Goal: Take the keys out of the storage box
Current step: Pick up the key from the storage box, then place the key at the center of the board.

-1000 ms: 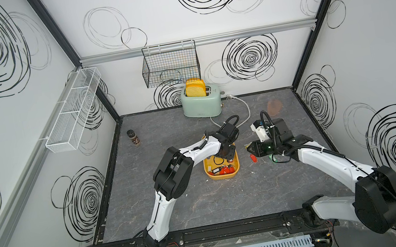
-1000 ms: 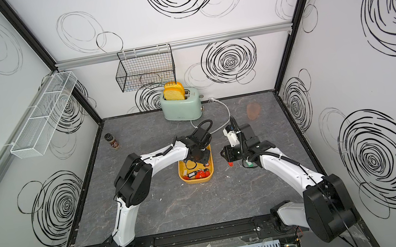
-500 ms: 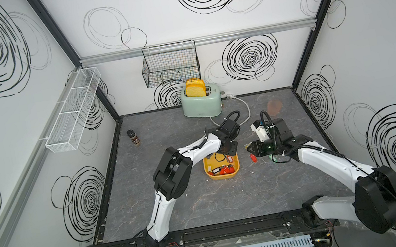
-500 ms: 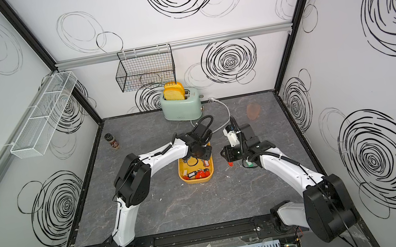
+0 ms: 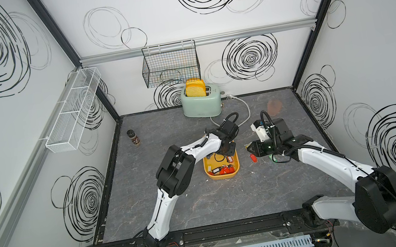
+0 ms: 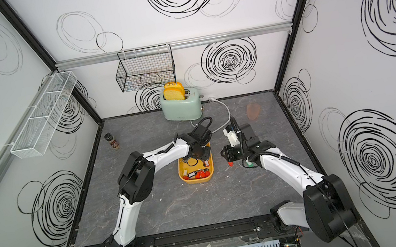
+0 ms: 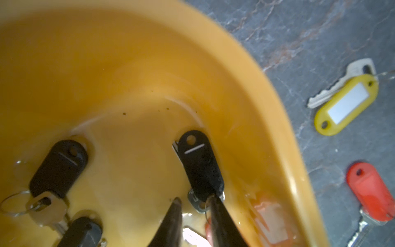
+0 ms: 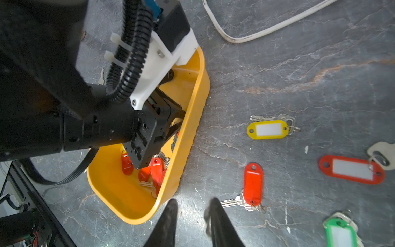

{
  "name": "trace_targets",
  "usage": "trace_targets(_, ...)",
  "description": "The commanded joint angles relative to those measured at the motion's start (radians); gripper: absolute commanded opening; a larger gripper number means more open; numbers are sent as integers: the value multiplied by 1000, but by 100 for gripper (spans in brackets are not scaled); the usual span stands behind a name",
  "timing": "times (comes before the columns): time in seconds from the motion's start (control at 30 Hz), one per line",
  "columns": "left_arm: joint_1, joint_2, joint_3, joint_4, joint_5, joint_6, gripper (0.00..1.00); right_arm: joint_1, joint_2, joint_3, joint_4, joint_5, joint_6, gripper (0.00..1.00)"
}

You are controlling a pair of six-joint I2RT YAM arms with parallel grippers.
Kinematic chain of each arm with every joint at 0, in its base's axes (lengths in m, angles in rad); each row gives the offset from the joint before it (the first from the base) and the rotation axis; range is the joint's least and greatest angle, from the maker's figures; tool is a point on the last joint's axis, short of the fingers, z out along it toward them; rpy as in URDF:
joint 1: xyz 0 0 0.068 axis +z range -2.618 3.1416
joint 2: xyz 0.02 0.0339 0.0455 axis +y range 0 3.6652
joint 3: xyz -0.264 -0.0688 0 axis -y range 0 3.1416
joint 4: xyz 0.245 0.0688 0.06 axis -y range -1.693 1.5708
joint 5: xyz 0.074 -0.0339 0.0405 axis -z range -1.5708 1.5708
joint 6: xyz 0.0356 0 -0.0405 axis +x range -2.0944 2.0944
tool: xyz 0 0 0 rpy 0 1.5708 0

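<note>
The yellow storage box [image 5: 223, 178] [image 6: 197, 180] sits mid-table with several keys inside; red tags [image 8: 157, 171] lie at its near end. My left gripper [image 7: 195, 200] [image 5: 227, 151] reaches down into the far end of the box [image 7: 235, 85]. Its fingers stand slightly apart around the metal head and ring of a black-tagged key [image 7: 201, 164]. Two more black-tagged keys [image 7: 58, 167] lie beside it. My right gripper [image 8: 192, 203] [image 5: 248, 148] hovers open and empty over the table, right of the box [image 8: 132, 198].
On the table right of the box lie a yellow-tagged key [image 8: 268, 129], two red-tagged keys [image 8: 253, 185] [image 8: 351, 170] and a green-tagged one [image 8: 339, 233]. A toaster [image 5: 202, 104] with its white cord [image 5: 245, 113] stands at the back, a spice jar [image 5: 134, 137] at the back left.
My left gripper has shifted slightly inside the far end of the box and its fingers have come closer together. The right arm has not moved.
</note>
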Motion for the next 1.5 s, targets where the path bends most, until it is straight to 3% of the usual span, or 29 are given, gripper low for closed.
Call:
trace_targets(0.0, 10, 5, 23, 14, -7, -9, 21, -5, 4, 4, -6, -11, -8, 30)
trace_targets(0.3, 6, -11, 21, 11, 12, -5, 0, -5, 16, 5, -3, -10, -7, 30)
trace_targets(0.87, 37, -260, -63, -24, 2, 30, 0, 3, 25, 14, 22, -41, -3, 30)
trace_targets(1.13, 101, -446, -208, -16, -15, 29, 0, 45, 46, 34, 42, -42, 4, 30)
trace_targets(1.47, 247, -688, -477, -44, -64, 48, 0, 81, 72, 58, 48, -33, 12, 31)
